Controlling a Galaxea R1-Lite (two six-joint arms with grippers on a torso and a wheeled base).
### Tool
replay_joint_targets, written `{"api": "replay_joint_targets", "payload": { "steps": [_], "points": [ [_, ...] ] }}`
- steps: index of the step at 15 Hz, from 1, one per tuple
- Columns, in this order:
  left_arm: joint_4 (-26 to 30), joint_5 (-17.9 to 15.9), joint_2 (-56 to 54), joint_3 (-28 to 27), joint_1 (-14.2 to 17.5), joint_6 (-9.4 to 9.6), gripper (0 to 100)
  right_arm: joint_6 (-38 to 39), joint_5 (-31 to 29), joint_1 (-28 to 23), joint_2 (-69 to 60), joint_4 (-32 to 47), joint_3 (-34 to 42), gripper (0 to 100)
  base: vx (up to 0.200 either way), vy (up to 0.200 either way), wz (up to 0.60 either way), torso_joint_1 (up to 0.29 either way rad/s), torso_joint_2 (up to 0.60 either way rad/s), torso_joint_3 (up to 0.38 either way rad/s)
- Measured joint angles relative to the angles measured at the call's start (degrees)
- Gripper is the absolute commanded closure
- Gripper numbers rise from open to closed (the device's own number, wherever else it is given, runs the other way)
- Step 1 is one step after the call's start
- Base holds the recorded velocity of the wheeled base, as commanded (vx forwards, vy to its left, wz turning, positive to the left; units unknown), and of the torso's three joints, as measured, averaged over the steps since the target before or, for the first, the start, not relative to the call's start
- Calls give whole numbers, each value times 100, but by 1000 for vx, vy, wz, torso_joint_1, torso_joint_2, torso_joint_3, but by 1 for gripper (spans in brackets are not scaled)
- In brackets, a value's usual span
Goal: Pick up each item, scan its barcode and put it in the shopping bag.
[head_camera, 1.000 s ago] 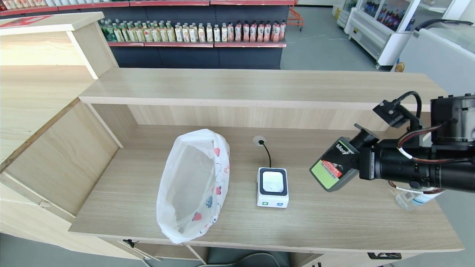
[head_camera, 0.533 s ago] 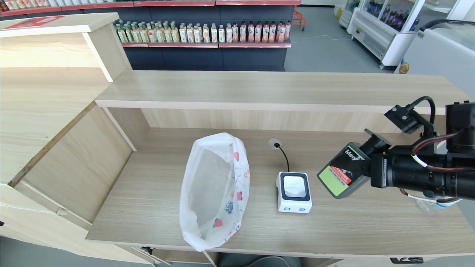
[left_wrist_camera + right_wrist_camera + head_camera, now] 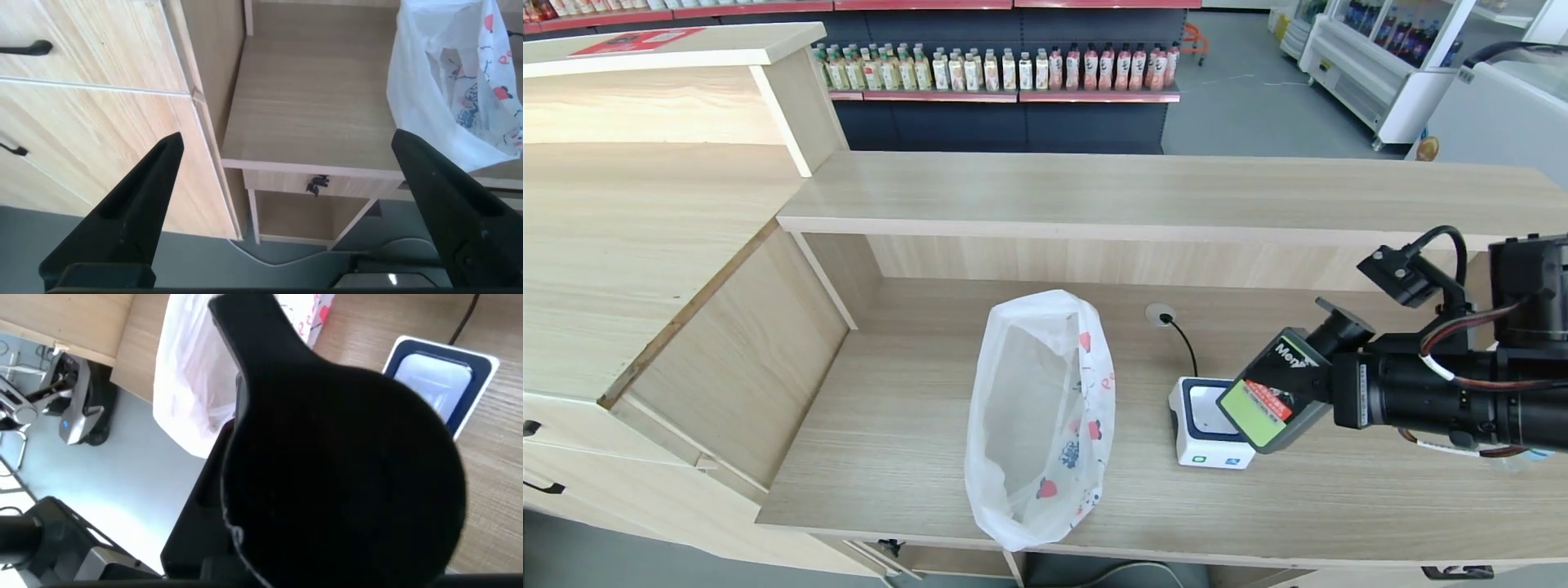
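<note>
**Bottle at the scanner, bag unfilled**

My left claw (image 3: 286,212) hangs spread and empty. The white translucent plastic shopping bag with red hearts (image 3: 1041,416) lies at nine o'clock of the white square barcode scanner (image 3: 1205,425). It looks empty, though its film blurs that. My right claw (image 3: 1311,367) is clenched on the grey pump bottle with a green-and-red label (image 3: 1270,392), by the scanner's three o'clock edge. Scanning is in hand, I judge, and bagging is left. The head view shows the label, while my right wrist view meets the bottle's round black pump top.

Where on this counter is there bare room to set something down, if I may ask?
Bare desk lies between the left side panel and the shopping bag, along the front edge right of the scanner, and on the upper ledge. Crowded: around the scanner, where the right gripper holds the bottle over it.
</note>
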Motion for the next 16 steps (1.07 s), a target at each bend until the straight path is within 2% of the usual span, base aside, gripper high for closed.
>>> {"api": "replay_joint_targets", "payload": {
  "steps": [4, 7, 10, 16],
  "points": [
    [0, 2, 0, 0, 1, -2, 0, -56, -9, 218, 439, -378, -96, 100, 0, 0, 0, 0, 0, 0],
    [0, 2, 0, 0, -5, -2, 0, -261, 27, 384, 1337, -1692, -144, 100, 0, 0, 0, 0, 0, 0],
    [0, 2, 0, 0, -5, -2, 0, -819, 141, 544, 2594, -2631, -445, 100, 0, 0, 0, 0, 0, 0],
    [0, 0, 0, 0, 0, -2, 0, -1409, 191, 1056, 4422, -2992, -1770, 100, 0, 0, 0, 0, 0, 0]
  ]
}}
